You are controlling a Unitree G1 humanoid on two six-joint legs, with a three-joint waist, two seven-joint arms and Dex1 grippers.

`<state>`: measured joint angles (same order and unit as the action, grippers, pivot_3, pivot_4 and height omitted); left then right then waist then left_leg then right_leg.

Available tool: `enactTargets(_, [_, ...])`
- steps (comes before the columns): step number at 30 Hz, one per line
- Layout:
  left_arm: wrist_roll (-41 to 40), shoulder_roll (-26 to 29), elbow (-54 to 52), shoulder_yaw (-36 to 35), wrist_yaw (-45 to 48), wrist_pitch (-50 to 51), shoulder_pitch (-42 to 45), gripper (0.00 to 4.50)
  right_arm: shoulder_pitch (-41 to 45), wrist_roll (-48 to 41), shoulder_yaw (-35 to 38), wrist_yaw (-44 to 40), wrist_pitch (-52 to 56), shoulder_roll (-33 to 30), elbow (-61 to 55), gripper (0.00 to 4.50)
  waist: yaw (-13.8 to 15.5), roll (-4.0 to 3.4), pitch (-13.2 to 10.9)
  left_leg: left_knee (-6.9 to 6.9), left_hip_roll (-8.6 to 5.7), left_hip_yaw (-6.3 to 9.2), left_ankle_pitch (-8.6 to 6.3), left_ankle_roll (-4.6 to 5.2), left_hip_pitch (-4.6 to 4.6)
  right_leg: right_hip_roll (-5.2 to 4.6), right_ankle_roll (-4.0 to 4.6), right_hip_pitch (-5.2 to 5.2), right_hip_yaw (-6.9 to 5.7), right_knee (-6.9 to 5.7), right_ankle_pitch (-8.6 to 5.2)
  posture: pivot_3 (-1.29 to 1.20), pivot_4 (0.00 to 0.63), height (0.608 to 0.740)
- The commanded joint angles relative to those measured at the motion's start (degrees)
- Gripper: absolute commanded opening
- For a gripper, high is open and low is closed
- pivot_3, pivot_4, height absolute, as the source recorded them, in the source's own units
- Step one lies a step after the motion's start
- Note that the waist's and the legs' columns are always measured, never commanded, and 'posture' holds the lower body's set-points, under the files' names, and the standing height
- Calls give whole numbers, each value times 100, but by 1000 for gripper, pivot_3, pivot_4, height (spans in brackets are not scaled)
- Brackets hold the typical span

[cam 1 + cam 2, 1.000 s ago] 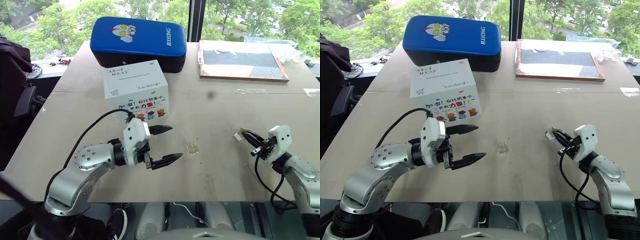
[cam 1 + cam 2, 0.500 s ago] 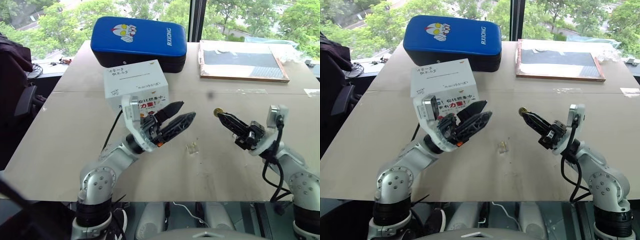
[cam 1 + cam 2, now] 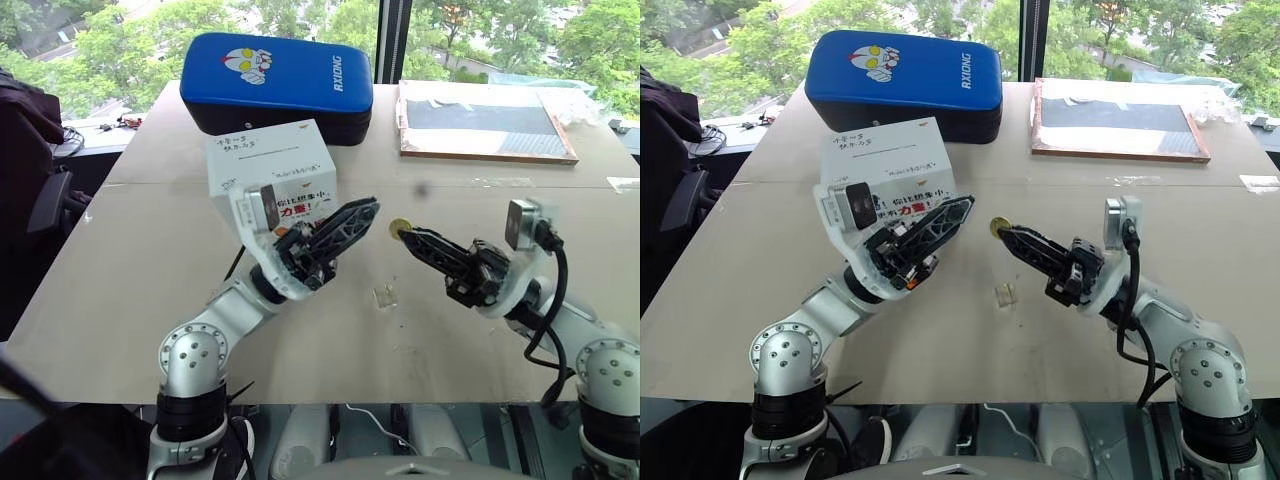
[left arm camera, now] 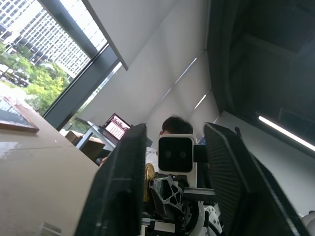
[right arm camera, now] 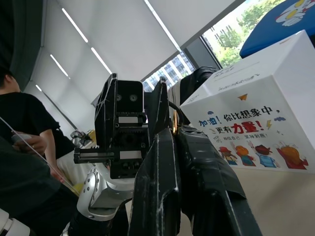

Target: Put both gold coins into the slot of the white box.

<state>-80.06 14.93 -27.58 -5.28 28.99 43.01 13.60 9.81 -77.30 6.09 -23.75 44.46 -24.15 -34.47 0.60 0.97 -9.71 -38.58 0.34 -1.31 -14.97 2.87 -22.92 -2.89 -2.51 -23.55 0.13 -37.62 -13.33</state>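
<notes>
The right gripper (image 3: 408,234) is raised above the table (image 3: 560,210), and its two black fingers are pressed together on a gold coin (image 3: 399,228), which stands out at their tips as a small shiny disc. The left gripper (image 3: 362,212) is also raised and faces the right one; the tips of the two grippers are near each other, with the coin between them, just beside the left fingertips but not touching them as far as I can see. In the left wrist view the left fingers (image 4: 123,187) stand clearly apart, with a gap between them, and they hold nothing; through this gap the coin shows edge-on in front of the right gripper. The white box (image 3: 268,160) stands on the table behind the left gripper, close to it, with its slot (image 3: 270,155) as a thin line across the top face among handwriting. Behind the box lies a blue cushion (image 3: 277,75), and to the right of it a flat board (image 3: 485,120). A small clear holder (image 3: 384,295) lies on the table below the two grippers. I cannot find the second coin. A person in a black shirt (image 5: 24,128) shows in the right wrist view.
</notes>
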Motion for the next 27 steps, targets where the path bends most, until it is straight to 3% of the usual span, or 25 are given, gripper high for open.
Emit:
enactTargets(1, [-121, 30, -98, 62, 51, -4, 28, 1952, 106, -209, -46, 26, -85, -9, -242, 0, 1, 0, 0, 0, 0, 0, 0, 0, 0, 0, 0, 0, 0, 0, 0, 0, 150, 740])
enactTargets(9, [-102, 83, -53, 158, 129, 17, 33, 1952, 172, -322, -146, 61, -128, 12, -273, 0, 1, 0, 0, 0, 0, 1, 0, 0, 0, 0, 1, 0, -1, 1, -1, 0, 150, 740])
enactTargets(10, [-88, 81, -46, 170, 138, 18, 33, 1522, 182, -337, -154, 60, -132, 11, -276, 0, 1, 0, 0, 0, 0, 1, 0, 0, 0, 0, 2, 0, -1, 1, -1, 0, 150, 740])
enactTargets(12, [-70, 63, -35, 203, 157, 22, 18, 1147, 208, -422, -182, 52, -120, 5, -307, 0, 1, 0, 0, 1, 0, 1, 0, 0, -1, 0, 2, 0, -1, 2, -1, 0, 150, 740])
enactTargets(14, [-72, 56, -38, 229, 181, 34, -3, 75, 241, -479, -205, 66, -112, 1, -330, 0, 2, 0, 0, 1, 1, 1, 0, 0, -1, 0, 2, 0, -1, 2, -1, 0, 150, 740])
enactTargets(27, [93, 206, -53, 393, 301, 91, -98, 75, 557, -630, -321, 224, -123, -11, -313, 0, 1, 0, 0, 2, 1, 1, 0, 0, -4, -1, 5, -1, -1, 9, -3, 0, 150, 740])
